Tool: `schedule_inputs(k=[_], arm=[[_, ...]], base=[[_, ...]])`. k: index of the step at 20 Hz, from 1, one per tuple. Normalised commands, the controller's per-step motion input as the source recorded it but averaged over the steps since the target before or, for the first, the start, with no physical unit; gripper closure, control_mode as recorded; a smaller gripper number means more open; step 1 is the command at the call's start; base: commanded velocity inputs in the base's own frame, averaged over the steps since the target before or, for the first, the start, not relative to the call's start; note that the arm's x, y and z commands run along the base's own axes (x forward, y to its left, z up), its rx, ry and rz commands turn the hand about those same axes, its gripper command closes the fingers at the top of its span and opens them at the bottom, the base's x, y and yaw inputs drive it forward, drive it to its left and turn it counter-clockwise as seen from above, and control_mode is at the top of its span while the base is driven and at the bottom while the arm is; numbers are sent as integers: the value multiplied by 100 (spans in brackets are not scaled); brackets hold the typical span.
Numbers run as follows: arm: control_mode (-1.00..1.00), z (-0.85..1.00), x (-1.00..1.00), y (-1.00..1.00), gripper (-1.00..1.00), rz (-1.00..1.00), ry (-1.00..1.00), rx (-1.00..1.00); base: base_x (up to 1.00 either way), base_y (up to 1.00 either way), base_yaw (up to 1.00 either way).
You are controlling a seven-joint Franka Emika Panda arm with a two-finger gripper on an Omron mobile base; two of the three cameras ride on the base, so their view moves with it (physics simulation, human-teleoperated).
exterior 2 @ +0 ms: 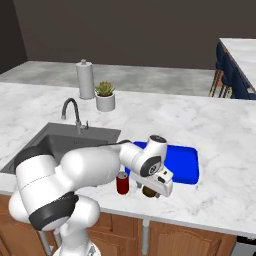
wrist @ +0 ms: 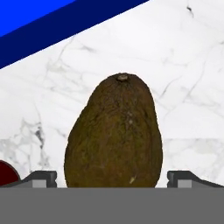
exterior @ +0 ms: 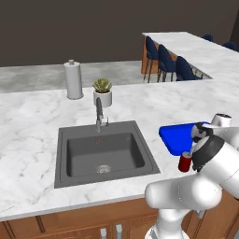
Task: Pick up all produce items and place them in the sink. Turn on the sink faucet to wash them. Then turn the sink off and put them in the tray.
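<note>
The produce item [wrist: 114, 131], a brown-olive oval lump with a stem scar at its top, lies on the marble counter. My gripper [wrist: 113, 177] is open, and its fingertips [wrist: 43, 177] stand on either side of the lump with a small gap at each side. From the right base view the hand [exterior 2: 159, 181] hangs low over the counter's front edge, with the produce item [exterior 2: 148, 192] just under it. The blue tray [exterior 2: 182, 162] lies right behind it. The dark sink [exterior: 102, 149] and its gooseneck faucet [exterior: 99, 114] are to the left.
A red can [exterior 2: 122, 182] stands on the counter just left of the hand, near the tray's front corner. A white paper-towel roll [exterior: 73, 80] and a potted succulent [exterior: 102, 92] stand behind the sink. Blue bar stools [exterior: 165, 63] line the far counter.
</note>
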Motion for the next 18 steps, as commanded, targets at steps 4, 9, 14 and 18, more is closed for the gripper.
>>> schedule_inputs(k=[4,9,14,18], arm=[[-100,-8,7,0,-100,4,0,0],[-100,-13,3,0,100,3,1,0],[-100,11,-13,0,100,0,-2,0],[-100,57,-41,1,100,1,-12,0]], base=[[0,0,0],[0,0,0],[0,0,0],[0,0,0]])
